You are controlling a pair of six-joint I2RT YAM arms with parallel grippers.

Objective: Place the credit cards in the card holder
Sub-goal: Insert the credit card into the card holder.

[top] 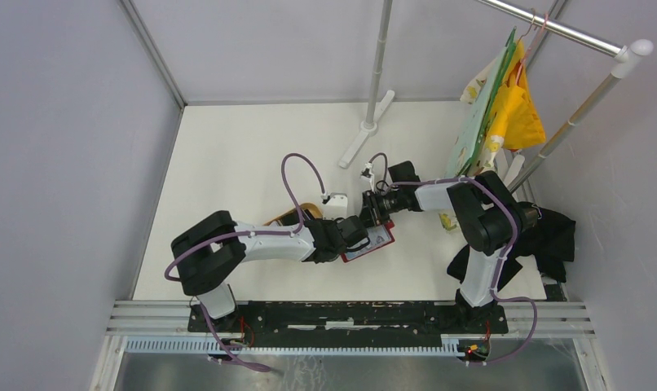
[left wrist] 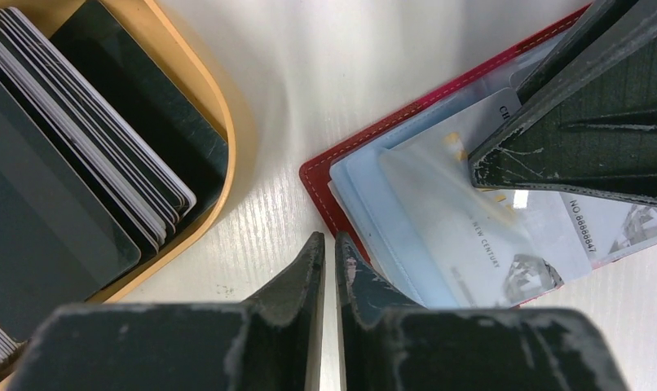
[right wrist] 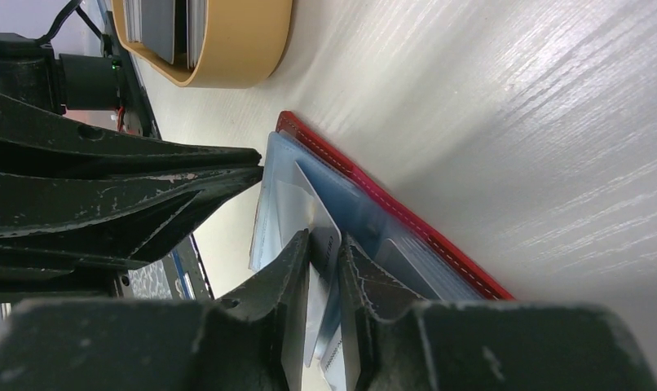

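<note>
A pale grey-white credit card (right wrist: 302,213) is between the fingers of the right gripper (right wrist: 325,243) at a pocket of the red leather-like card holder (left wrist: 319,183), which is laid just beside the oval tan wooden tray (left wrist: 230,155). The card should be slid in flat, with the holder's corner pinned by the closed, empty left gripper (left wrist: 329,244).

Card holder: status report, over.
Left gripper shut, tip at card holder corner. Right gripper part open around credit card, at the pockets. Other cards in tray. Nothing in the way.

Left wrist view picks it up: "NEW CENTURY" on the pale card (left wrist: 480,213) tucked in the card holder (left wrist: 324,177), "NO 8888847" further along it, digits slightly uncertain. Nothing else is legible.
</note>
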